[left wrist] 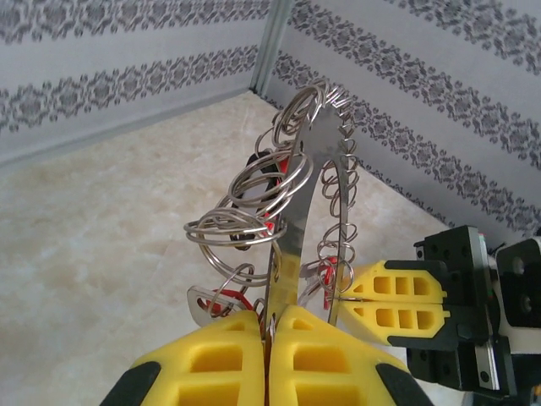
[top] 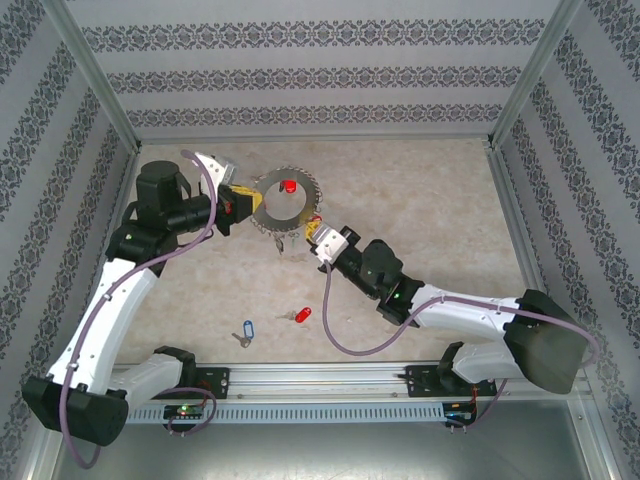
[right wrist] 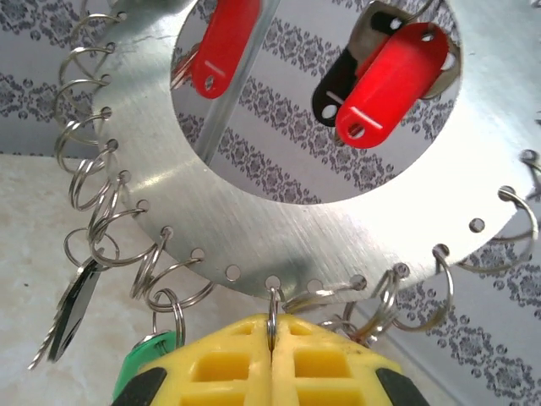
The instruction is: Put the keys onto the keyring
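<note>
Keyring (top: 283, 217) between left claw (top: 246, 203) and right claw (top: 311, 229), rim within each.

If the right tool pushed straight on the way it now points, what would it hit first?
The large grey metal keyring plate: the right tool, shut on a small wire loop at its rim, points straight into that edge, seemingly with hardly any gap.

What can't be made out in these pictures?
Top view: blue-tagged key and red-tagged key are too small to show teeth or hole.
Right wrist view: keyring's upper part is cut off by the frame; green tag is half hidden behind the jaws.
Left wrist view: keyring is seen edge-on, far face hidden; split rings overlap too much to count.
</note>
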You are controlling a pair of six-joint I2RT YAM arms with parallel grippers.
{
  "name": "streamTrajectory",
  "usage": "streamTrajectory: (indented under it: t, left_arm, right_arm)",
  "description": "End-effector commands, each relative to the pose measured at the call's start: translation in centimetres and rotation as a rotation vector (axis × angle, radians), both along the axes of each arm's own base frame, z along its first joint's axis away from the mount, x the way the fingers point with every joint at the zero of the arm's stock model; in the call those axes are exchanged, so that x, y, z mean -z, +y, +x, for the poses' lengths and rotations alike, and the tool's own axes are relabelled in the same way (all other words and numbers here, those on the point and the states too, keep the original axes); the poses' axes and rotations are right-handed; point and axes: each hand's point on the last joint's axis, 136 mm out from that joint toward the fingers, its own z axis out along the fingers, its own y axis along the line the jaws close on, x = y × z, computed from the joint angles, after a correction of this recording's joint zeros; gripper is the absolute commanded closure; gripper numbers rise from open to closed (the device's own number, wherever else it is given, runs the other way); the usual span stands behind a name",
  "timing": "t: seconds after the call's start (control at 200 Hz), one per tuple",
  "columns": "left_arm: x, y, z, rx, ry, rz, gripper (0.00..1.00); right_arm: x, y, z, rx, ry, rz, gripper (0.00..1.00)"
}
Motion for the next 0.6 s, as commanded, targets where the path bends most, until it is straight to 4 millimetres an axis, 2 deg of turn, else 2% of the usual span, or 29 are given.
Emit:
streamTrajectory:
  t: [0.0, 0.185, 0.37, 0.435, 0.595]
  left_arm:
    - [-0.5, 1.0, 2.2, -0.131, 0.060, -0.087, 1.00]
    - [3.2, 1.0, 3.6, -0.218, 0.279, -0.176, 0.93]
    - [6.8, 0.3, 4.5, -0.234, 0.429, -0.284, 0.89]
    - [7.8, 0.3, 4.5, -0.250, 0.460, -0.293, 0.75]
    - [9.9, -0.2, 4.4, -0.234, 0.526, -0.318, 0.70]
  right_arm:
    - [-0.3, -1.2, -0.1, -0.026, 0.081, 0.023, 1.00]
    - [0.3, -2.4, -0.7, -0.108, 0.208, -0.039, 1.00]
    - [0.5, -3.3, -1.8, -0.181, 0.332, -0.107, 1.00]
    - [0.5, -3.7, -1.9, -0.191, 0.373, -0.115, 1.00]
    - [0.5, -4.0, -1.7, -0.214, 0.446, -0.140, 1.00]
